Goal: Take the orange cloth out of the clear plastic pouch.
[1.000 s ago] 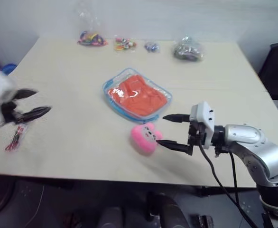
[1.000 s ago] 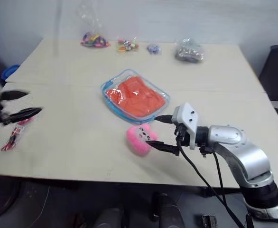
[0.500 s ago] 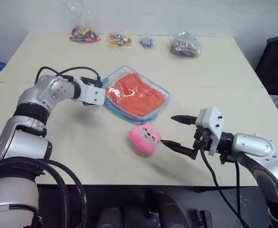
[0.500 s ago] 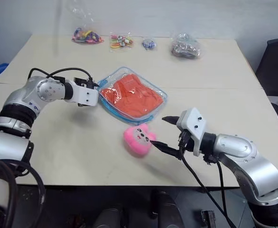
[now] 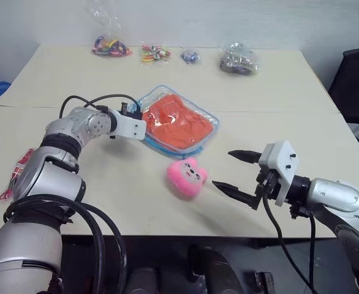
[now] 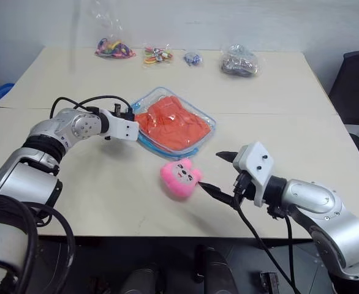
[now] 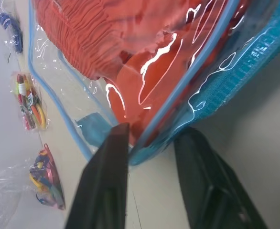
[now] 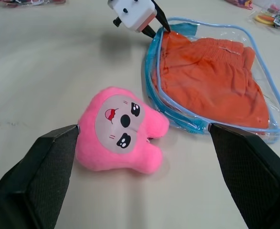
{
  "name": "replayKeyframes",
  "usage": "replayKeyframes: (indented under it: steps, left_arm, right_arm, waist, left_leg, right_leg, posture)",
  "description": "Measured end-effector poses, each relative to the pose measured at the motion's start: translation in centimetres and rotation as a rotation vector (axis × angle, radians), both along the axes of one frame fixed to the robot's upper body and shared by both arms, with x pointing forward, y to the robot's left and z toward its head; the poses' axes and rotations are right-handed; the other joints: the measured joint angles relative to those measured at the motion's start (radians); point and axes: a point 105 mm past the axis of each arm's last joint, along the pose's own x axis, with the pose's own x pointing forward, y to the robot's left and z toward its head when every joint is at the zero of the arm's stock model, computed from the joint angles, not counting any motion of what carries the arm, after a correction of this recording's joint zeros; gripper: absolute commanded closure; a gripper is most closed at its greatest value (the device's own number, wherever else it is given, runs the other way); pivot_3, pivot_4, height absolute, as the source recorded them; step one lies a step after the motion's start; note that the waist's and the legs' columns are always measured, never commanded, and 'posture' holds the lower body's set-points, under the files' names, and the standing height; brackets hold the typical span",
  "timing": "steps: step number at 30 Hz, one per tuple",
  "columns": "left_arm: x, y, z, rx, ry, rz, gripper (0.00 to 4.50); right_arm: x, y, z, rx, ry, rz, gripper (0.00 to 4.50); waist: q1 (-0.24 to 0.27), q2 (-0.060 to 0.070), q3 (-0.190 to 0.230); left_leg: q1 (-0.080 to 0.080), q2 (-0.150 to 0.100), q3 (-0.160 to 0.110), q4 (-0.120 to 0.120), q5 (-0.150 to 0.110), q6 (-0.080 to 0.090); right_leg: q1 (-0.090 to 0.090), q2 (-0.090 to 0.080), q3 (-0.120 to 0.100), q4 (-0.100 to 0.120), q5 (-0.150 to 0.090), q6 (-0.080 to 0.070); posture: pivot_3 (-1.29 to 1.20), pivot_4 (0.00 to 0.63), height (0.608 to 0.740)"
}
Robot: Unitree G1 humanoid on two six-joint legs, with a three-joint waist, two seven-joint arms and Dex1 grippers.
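Pouch (image 5: 207,131) lies diagonally (orange cloth (image 5: 178,121) inside), left gripper (image 7: 152,148) pinching its corner.

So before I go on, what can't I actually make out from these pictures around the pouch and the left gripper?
- Whether the left gripper truly pinches the clear plastic pouch: its fingers straddle the blue edge in the left wrist view, contact unclear.
- Whether the zipper is open: not readable in any view.
- How the orange cloth is folded: glare on the plastic hides it.
- Contents of the small bags at the far edge: too small.
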Motion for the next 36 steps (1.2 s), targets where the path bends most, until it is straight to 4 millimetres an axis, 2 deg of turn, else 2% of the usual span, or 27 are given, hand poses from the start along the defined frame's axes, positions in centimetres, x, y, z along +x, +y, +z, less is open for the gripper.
replayKeyframes:
  steps: [1, 7, 13, 16, 19, 22, 25, 30, 36]
  left_arm:
    - [0.0, 0.0, 0.0, 0.000, 0.002, -0.002, 4.46]
    - [-0.4, 0.1, -0.3, -0.012, 0.055, -0.007, 4.49]
    - [-3.2, 2.0, -0.3, -0.068, 0.251, -0.044, 4.49]
    - [-6.3, 3.8, -1.4, -0.074, 0.327, -0.008, 4.49]
    - [-11.3, 5.2, -3.0, -0.055, 0.382, 0.095, 4.49]
    - [-15.4, 4.8, -4.2, -0.069, 0.432, 0.179, 4.49]
    - [-17.7, 3.7, -5.0, -0.137, 0.462, 0.256, 4.49]
    - [-18.8, 3.0, -5.3, -0.276, 0.433, 0.403, 4.49]
    - [-17.5, 2.3, -5.8, -0.513, 0.407, 0.561, 4.49]
  right_arm:
    - [0.0, 0.0, 0.0, -0.003, -0.001, 0.001, 0.00]
    - [0.0, 0.1, 0.3, -0.010, -0.011, 0.008, 0.00]
    - [-0.4, 0.3, 0.1, -0.041, 0.011, 0.068, 0.00]
    - [-1.0, 0.4, -0.9, -0.078, 0.066, 0.132, 0.00]
    - [-1.5, 0.6, -1.9, -0.102, 0.124, 0.209, 0.00]
    - [-1.3, 0.7, -1.9, -0.104, 0.133, 0.258, 0.00]
    - [-0.7, 0.7, -1.8, -0.110, 0.124, 0.273, 0.00]
    - [-0.5, 0.8, -1.8, -0.117, 0.120, 0.299, 0.00]
    - [-0.8, 1.0, -2.0, -0.122, 0.120, 0.320, 0.00]
  waist:
    - [0.000, 0.000, 0.000]
    - [-0.001, 0.000, 0.000]
    - [-0.015, 0.000, 0.000]
    - [-0.030, 0.000, 0.000]
    - [-0.046, 0.000, 0.000]
    - [-0.041, 0.000, -0.001]
    - [-0.036, 0.000, -0.001]
    - [-0.017, 0.001, -0.001]
    - [-0.009, 0.000, -0.001]
  left_leg:
    - [0.000, 0.000, 0.000, 0.000, 0.000, 0.000]
    - [0.000, 0.000, 0.001, 0.000, 0.000, 0.000]
    - [0.001, 0.001, 0.002, 0.000, 0.000, -0.001]
    - [0.004, 0.003, 0.001, 0.000, 0.000, -0.001]
    - [0.010, 0.003, 0.000, -0.001, 0.000, -0.001]
    - [0.014, 0.002, 0.002, -0.002, -0.002, 0.001]
    - [0.019, 0.003, 0.000, -0.002, -0.007, 0.008]
    - [0.019, 0.003, 0.001, -0.002, -0.006, 0.003]
    - [0.020, 0.002, 0.001, -0.001, -0.008, 0.008]
  right_leg:
    - [0.000, 0.000, 0.000, 0.000, 0.000, 0.000]
    - [0.000, 0.000, 0.000, 0.000, 0.000, 0.000]
    - [0.000, 0.001, 0.001, 0.002, 0.000, 0.000]
    - [0.000, 0.002, 0.005, 0.003, 0.000, -0.001]
    - [0.002, 0.002, 0.009, 0.004, -0.001, -0.001]
    - [0.009, 0.003, 0.012, 0.000, -0.001, 0.000]
    - [0.017, 0.005, 0.014, -0.003, -0.003, 0.001]
    - [0.015, 0.008, 0.017, -0.002, -0.003, 0.002]
    - [0.016, 0.006, 0.018, -0.001, -0.003, 0.002]
  posture:
    - [0.00, 0.150, 0.740]
    - [0.00, 0.150, 0.740]
    - [0.00, 0.150, 0.740]
    - [0.00, 0.150, 0.740]
    - [0.00, 0.150, 0.740]
    - [0.00, 0.150, 0.740]
    - [0.00, 0.150, 0.740]
    - [0.00, 0.150, 0.740]
    - [0.00, 0.150, 0.740]
